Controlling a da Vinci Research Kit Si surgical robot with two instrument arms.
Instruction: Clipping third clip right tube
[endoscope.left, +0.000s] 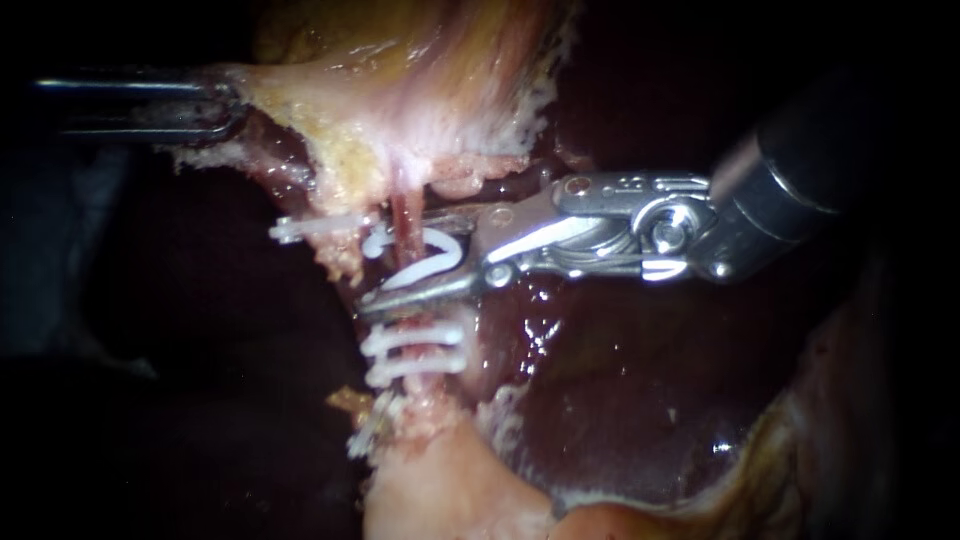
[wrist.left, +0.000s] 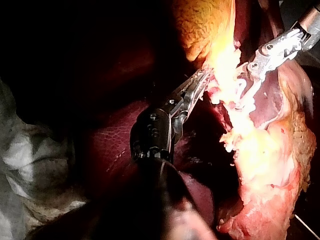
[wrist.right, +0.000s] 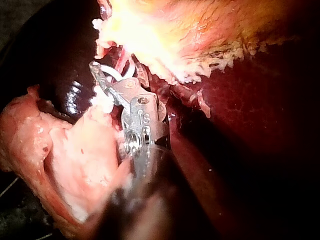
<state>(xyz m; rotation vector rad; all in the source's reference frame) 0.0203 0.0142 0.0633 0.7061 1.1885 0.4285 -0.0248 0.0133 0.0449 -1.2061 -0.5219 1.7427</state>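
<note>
Two clips (endoscope.left: 420, 338) sit lower on the tube (endoscope.left: 403, 210); right instrument (endoscope.left: 400, 262), jaws spread, holds a third clip (endoscope.left: 440, 245) astride it; left instrument (endoscope.left: 215, 105), upper left, pinches tissue (endoscope.left: 330, 80), evidently for tension.

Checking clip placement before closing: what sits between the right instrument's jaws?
A white clip curving around the reddish tube. The tube's far side is hidden behind the clip and the lower jaw.

Right instrument (endoscope.left: 398, 262) is built from shiny silver links, pinned with round rivets, then capped by a grey collar on a black shaft. Left instrument (wrist.left: 205, 77) is done in duller metal, with a black wrist housing dotted with small screws.
</note>
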